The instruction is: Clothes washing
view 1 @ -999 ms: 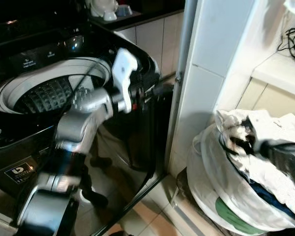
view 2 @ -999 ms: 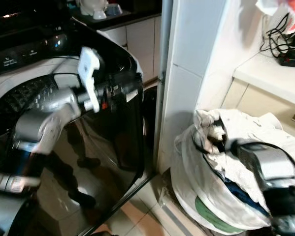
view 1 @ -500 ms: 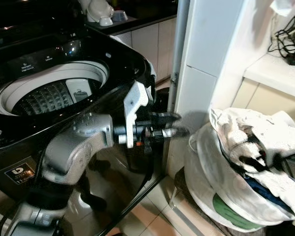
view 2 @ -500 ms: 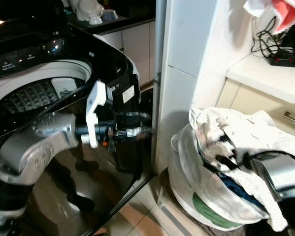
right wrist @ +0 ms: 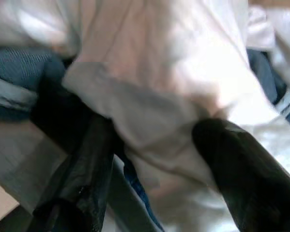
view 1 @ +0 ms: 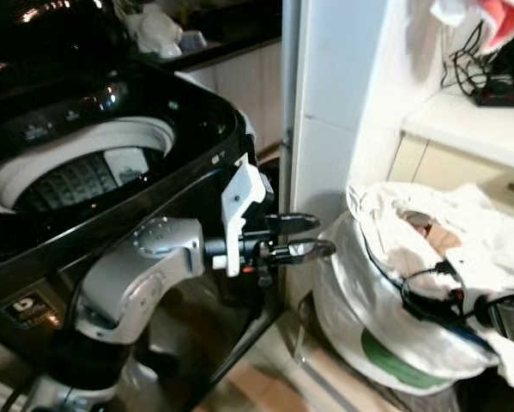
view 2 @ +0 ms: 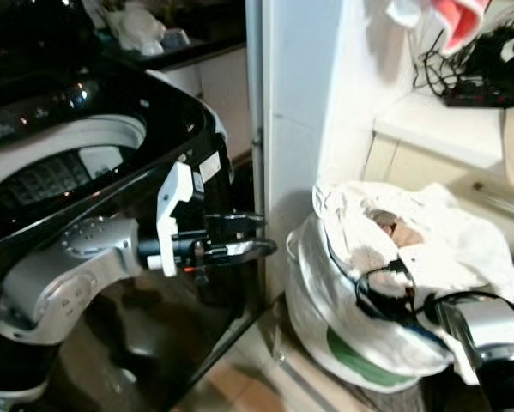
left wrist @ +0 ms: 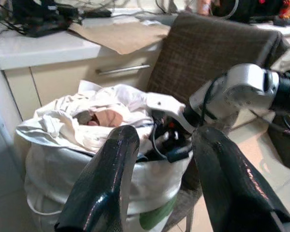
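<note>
A black top-loading washing machine (view 1: 93,163) stands at the robot's left with its lid up and its white-rimmed drum (view 1: 68,172) exposed. To its right, past a white tiled wall corner (view 1: 325,112), a white laundry bag (view 1: 377,318) sits on a dark chair, heaped with white clothes (view 1: 445,232); blue fabric (right wrist: 19,72) lies under them. Behind the bag is a pale table (view 1: 462,120) carrying black cables (view 1: 497,77). The left pincer (view 1: 301,237) hangs in the air between the machine's front and the bag, its 2 fingers apart and holding nothing. The right pincer (right wrist: 154,179) is pushed into the clothes at the bag's near edge, fingers spread, with a fold of white cloth (right wrist: 149,111) lying between them.
</note>
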`<state>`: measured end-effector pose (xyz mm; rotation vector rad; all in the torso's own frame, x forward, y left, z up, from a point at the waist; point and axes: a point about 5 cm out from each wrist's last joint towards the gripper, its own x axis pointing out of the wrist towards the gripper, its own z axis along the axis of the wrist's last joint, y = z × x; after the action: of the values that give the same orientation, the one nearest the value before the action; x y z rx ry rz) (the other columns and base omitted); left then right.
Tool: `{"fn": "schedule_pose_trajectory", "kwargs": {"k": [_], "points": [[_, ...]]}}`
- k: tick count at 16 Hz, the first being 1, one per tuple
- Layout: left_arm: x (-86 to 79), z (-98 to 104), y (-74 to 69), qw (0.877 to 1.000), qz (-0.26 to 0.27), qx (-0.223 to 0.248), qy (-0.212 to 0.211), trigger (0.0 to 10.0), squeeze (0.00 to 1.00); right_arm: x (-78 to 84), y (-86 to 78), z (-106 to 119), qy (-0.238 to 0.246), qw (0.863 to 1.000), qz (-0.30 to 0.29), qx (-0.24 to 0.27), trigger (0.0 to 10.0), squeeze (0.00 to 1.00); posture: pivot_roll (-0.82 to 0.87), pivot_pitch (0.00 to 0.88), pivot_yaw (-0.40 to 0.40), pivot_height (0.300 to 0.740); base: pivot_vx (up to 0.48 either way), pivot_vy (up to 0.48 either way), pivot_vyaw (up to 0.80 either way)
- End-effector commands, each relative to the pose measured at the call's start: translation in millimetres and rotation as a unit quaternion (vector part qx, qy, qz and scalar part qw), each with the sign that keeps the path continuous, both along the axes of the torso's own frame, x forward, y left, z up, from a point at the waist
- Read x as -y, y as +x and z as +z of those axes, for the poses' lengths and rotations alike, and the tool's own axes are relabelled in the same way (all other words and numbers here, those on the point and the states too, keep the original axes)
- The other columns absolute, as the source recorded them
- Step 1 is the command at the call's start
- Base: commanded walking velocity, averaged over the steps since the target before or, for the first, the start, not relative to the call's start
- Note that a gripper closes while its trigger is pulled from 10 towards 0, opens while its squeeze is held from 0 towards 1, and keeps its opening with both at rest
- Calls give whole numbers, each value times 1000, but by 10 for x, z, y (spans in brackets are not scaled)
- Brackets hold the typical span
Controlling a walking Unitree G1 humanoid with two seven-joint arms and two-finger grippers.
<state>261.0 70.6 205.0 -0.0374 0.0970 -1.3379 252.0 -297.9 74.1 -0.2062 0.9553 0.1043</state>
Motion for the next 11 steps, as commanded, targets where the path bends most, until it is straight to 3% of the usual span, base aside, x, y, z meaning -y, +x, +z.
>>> {"fn": "schedule_pose_trajectory", "kwargs": {"k": [1, 5, 11], "points": [[-55, -9, 42, 999, 38, 4, 2, 10000, 0, 30, 29, -3, -3, 1000, -12, 13, 0, 0, -73, 0, 48, 740, 0, 0, 0], [-90, -23, 127, 996, 92, 7, -4, 10000, 0, 58, 61, -4, 3, 999, -18, 28, 0, 0, -75, 0, 39, 740, 0, 0, 0], [-86, -5, 123, 995, 97, 15, -5, 10000, 0, 77, 114, 76, 12, 999, -16, 48, 0, 0, -76, 0, 36, 740, 0, 0, 0]]}}
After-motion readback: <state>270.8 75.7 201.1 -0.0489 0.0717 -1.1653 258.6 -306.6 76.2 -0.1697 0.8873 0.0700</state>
